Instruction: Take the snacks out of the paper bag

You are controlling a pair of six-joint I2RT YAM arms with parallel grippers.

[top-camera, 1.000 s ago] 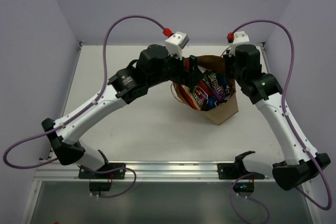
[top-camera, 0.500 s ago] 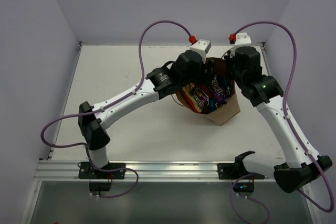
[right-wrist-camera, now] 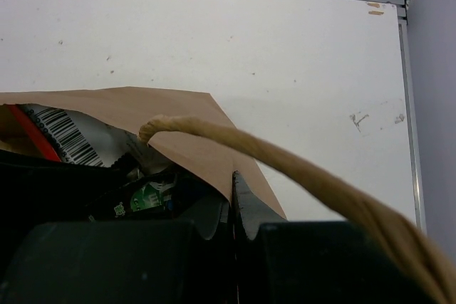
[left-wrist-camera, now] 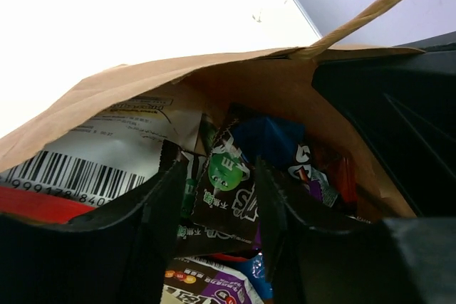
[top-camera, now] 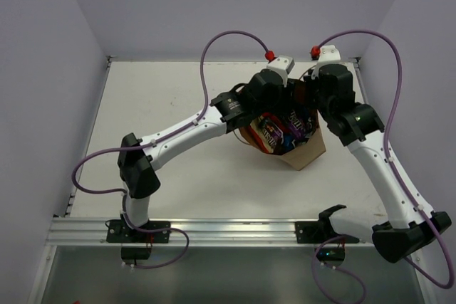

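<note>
The snacks (top-camera: pixel 274 132) all still sit inside the paper bag (top-camera: pixel 305 153), which leans on the bench (top-camera: pixel 178 105) right of centre. Within the last second the left hand (left-wrist-camera: pixel 219 179) has swung into the mouth, fingers spread astride a brown candy packet (left-wrist-camera: pixel 228 201). The right hand (right-wrist-camera: pixel 234 201) pinches the bag's rim, so a first pick looks close.

We're in a robot lab cell: white counter (top-camera: pixel 185 176), plain lavender walls (top-camera: pixel 43 69), left arm (top-camera: pixel 178 132) and right arm (top-camera: pixel 385 170) bolted to an aluminium rail (top-camera: pixel 228 231), purple cables (top-camera: pixel 214 44).
</note>
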